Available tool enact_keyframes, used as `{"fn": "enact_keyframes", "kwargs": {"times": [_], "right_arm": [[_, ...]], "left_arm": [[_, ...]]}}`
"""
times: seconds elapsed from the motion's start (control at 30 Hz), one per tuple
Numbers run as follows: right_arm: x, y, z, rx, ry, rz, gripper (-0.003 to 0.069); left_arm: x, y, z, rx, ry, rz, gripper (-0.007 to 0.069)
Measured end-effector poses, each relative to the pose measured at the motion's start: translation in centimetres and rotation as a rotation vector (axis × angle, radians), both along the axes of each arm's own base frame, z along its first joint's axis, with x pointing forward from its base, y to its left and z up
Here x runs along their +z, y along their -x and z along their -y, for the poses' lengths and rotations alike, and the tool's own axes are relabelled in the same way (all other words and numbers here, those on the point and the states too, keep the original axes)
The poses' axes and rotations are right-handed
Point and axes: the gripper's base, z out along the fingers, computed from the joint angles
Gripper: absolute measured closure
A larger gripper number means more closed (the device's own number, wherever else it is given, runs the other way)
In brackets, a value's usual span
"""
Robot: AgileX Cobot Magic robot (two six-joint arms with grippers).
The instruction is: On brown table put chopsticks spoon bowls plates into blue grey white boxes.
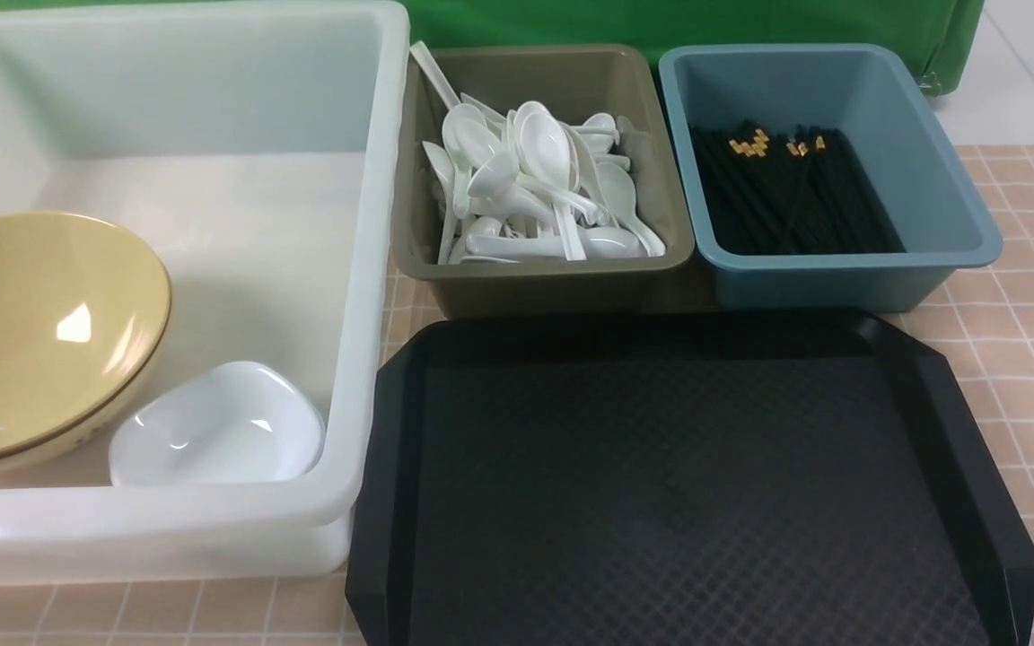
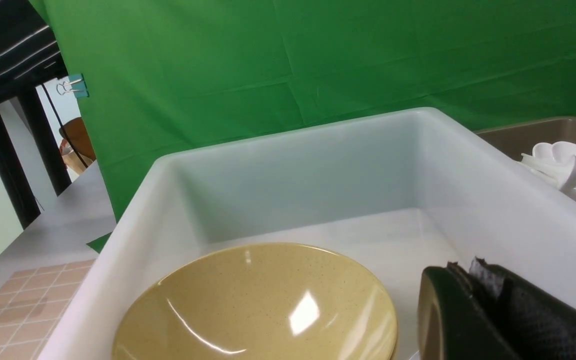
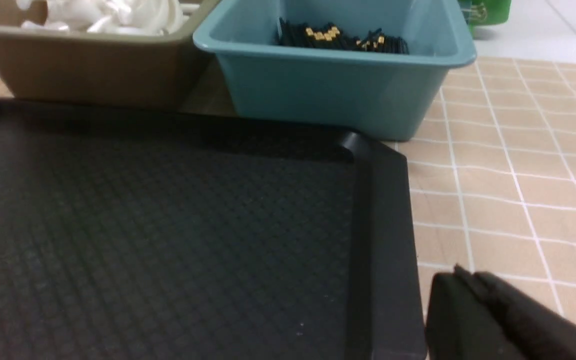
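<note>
**A:** Both grippers first: the left gripper has its jaws pressed together with nothing between them, and the right gripper is nearly shut, with a small gap between its jaws. Neither shows in the front view.

**B:** Where does the tableware lie from them?

**A:** Just ahead of and below the left gripper, inside the white tub, sit the stacked yellow bowls; the small white plate touches their rim. Ahead of the right gripper, past the black tray, stand the 2 smaller bins: the grey box heaped with white spoons, and beside it the blue box holding the black chopsticks, whose long axes run away from the gripper, gold ends farthest.

**B:** So what turns the next move?

**A:** I'd judge nothing loose is left: tray and visible brown table carry no tableware. The left arm is nearer the tub, the right nearer the blue box.
</note>
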Motion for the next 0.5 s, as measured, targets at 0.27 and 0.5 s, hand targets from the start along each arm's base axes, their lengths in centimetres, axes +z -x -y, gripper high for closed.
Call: {"fn": "enact_keyframes", "kwargs": {"times": [0.27,0.5], "right_arm": [[0.00,0.00,0.00,-0.001,-0.001,0.000,0.0610],[0.00,-0.02,0.19,-0.036,-0.002,0.000,0.0610]], "left_arm": [[0.00,0.00,0.00,0.000,0.000,0.000,0.0620],[0.00,0.00,0.00,0.000,0.000,0.000,0.0620]]}}
